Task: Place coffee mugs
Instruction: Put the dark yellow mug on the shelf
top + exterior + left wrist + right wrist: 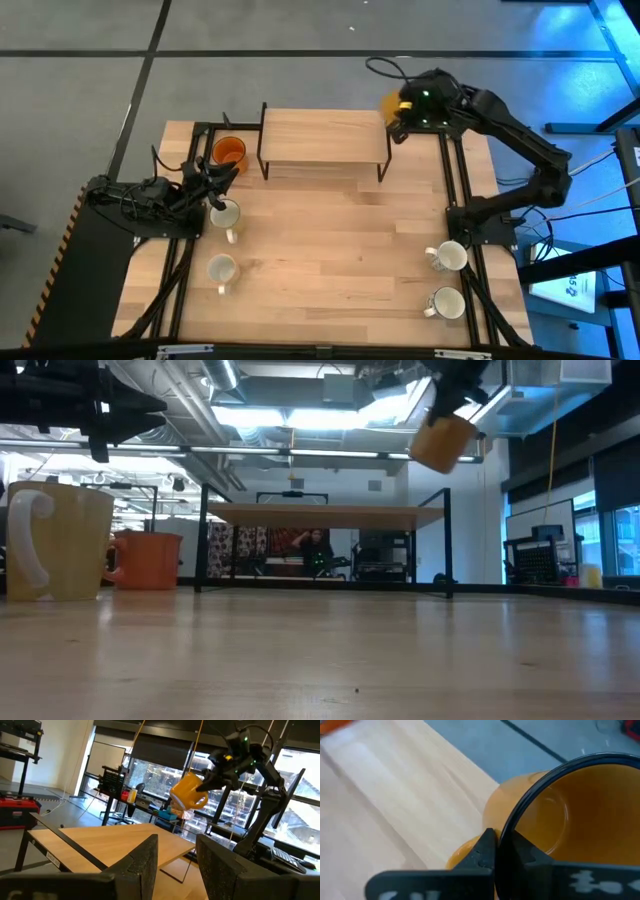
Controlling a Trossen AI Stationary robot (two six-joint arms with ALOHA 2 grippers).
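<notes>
Six mugs show: at the table's left edge, the orange mug [229,151] and two white mugs [224,214], where the left gripper [215,183] waits, fingers spread. Far right corner: the right gripper [398,118] pinches the amber-yellow mug [391,103] aloft beside the raised shelf [323,137]; next, lower it onto the shelf. Two white mugs [448,257] remain at the right edge.

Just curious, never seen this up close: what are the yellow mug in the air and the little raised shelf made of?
Yellow mug: probably glazed ceramic, with a smooth, softly shiny wall; the right gripper pinches its rim. Raised shelf: pale wood top with visible grain, on thin dark legs, likely metal.
</notes>
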